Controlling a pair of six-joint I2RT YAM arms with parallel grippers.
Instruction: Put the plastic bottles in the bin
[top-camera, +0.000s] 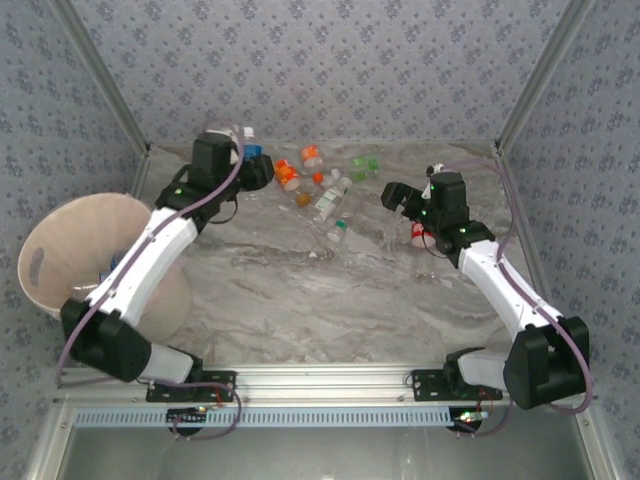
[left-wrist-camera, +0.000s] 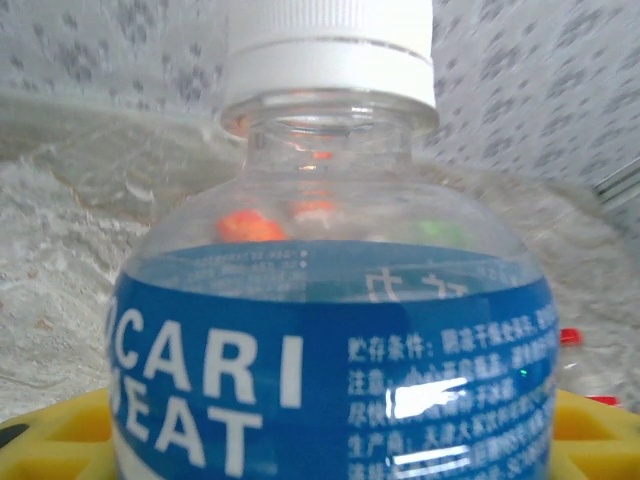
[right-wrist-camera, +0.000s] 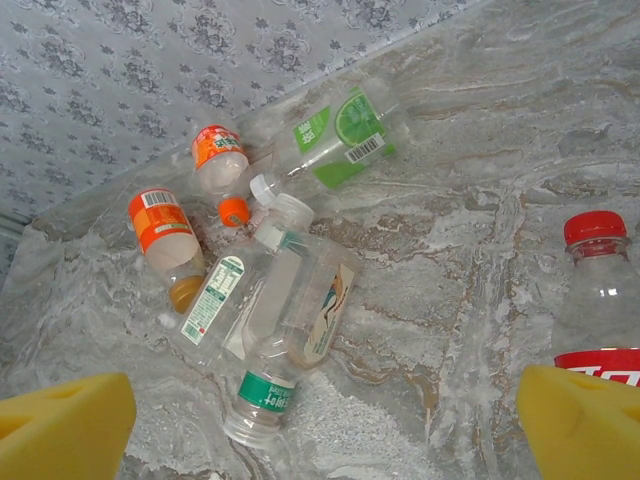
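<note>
Left tool (top-camera: 252, 168): jaws stood either side of a clear plastic bottle with white cap and blue label (left-wrist-camera: 330, 380), at the far left of the marbled grey desk (top-camera: 300, 290); whether clamped could not be told. Right tool (top-camera: 398, 196): gaped wide, beside a red-capped clear plastic bottle (right-wrist-camera: 597, 290). Large round pale pink plastic bin (top-camera: 70, 235): sat at the left edge.

Marbled grey table (top-camera: 300, 300) carries plastic bottles (top-camera: 330, 200) scattered near its far edge.

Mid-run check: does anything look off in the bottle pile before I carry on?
No, just bottles lying crisscrossed.
</note>
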